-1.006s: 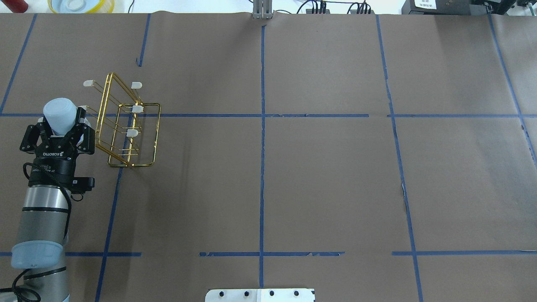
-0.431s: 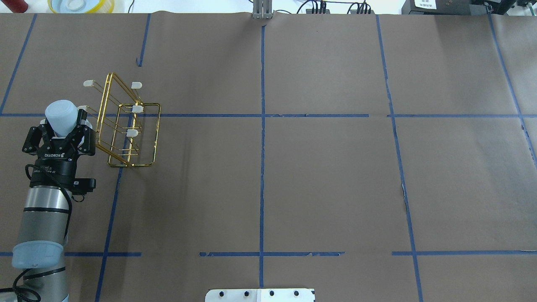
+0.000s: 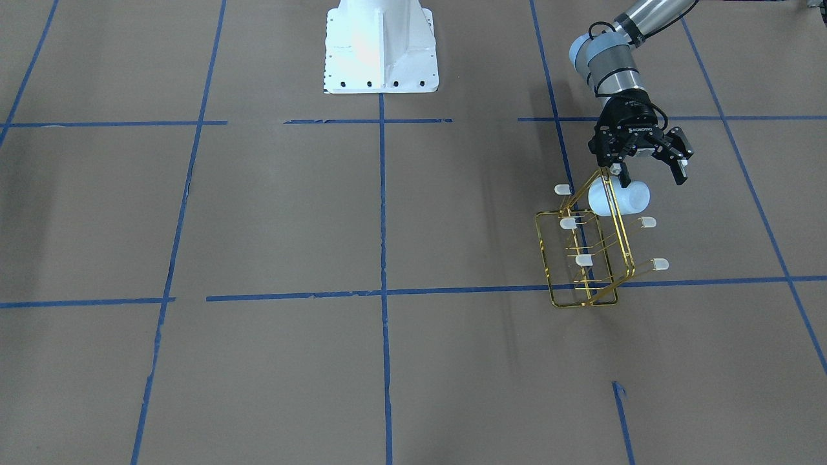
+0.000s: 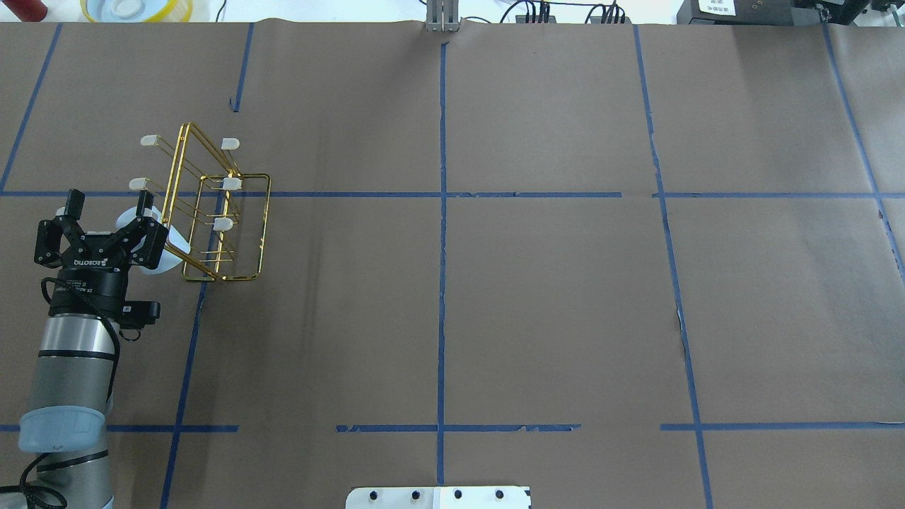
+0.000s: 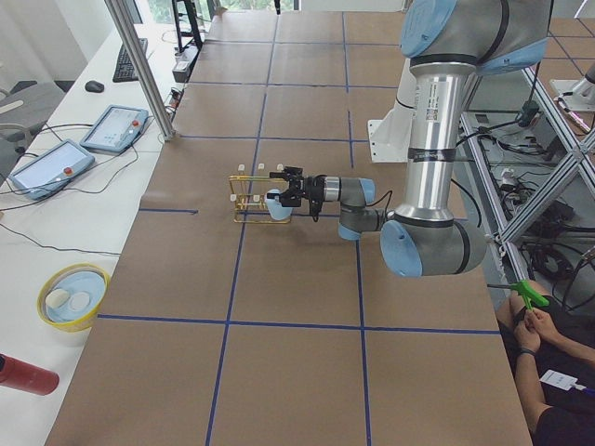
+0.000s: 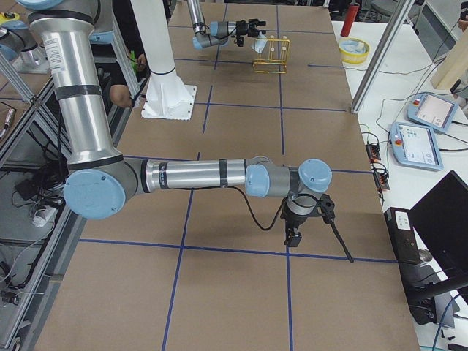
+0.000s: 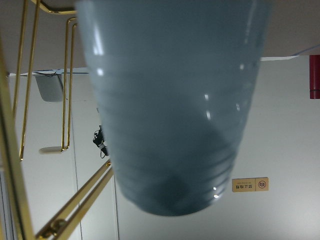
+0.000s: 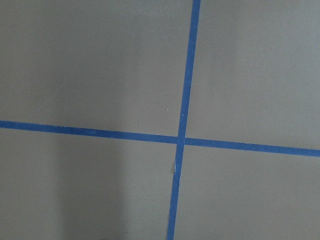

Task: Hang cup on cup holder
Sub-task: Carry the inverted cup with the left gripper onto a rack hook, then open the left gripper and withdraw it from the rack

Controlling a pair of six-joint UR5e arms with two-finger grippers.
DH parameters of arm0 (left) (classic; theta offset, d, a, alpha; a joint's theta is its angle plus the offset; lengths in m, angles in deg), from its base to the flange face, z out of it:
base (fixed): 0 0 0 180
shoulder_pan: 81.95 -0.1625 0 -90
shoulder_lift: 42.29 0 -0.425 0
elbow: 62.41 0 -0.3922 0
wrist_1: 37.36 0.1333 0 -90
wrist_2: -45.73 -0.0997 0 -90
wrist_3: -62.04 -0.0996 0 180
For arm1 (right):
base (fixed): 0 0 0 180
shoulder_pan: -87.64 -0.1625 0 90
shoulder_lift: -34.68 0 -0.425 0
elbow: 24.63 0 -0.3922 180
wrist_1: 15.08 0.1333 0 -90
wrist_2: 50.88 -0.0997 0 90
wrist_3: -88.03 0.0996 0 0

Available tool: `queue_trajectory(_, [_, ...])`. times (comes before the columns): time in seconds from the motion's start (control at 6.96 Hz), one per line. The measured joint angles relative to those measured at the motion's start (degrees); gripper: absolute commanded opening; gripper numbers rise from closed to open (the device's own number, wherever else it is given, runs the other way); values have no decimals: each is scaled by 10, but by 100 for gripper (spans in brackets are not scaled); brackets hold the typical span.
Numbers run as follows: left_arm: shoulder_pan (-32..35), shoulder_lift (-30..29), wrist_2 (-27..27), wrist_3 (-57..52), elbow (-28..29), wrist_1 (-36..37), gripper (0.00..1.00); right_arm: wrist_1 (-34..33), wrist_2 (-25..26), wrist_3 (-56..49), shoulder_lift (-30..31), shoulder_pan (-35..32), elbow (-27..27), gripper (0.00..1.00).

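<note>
While my left fingers (image 4: 109, 201) stand spread wide with nothing between them, the cup (image 3: 620, 199) hangs upside down on the cup holder (image 3: 620, 234) at the left end of the worktop (image 4: 495, 318). It seems to be hooked over a prong hidden inside it. Its long axis runs crosswise to my reach, mouth toward the table, just beneath the finger nearest the frame. That arm is by far the nearer. My right fingers (image 6: 316, 245) hang well apart, and they are fully open.
</note>
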State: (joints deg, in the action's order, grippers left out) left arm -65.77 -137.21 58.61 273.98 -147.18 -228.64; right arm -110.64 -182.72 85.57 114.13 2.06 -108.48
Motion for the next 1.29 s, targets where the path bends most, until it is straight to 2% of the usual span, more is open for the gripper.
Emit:
queue_trajectory(0.43, [5,24,14,-18,-46,5,100,-1,0,0,0,0,0,100])
queue_trajectory(0.72, [19,75,73,-81,-112,9,100,0,0,0,0,0,0,100])
queue_trajectory(1.01, [84,114,199,-205,-155,8,100,0,0,0,0,0,0,100])
queue_trajectory(1.29, [185,125,363,-360,-162,7,100,0,0,0,0,0,0,100])
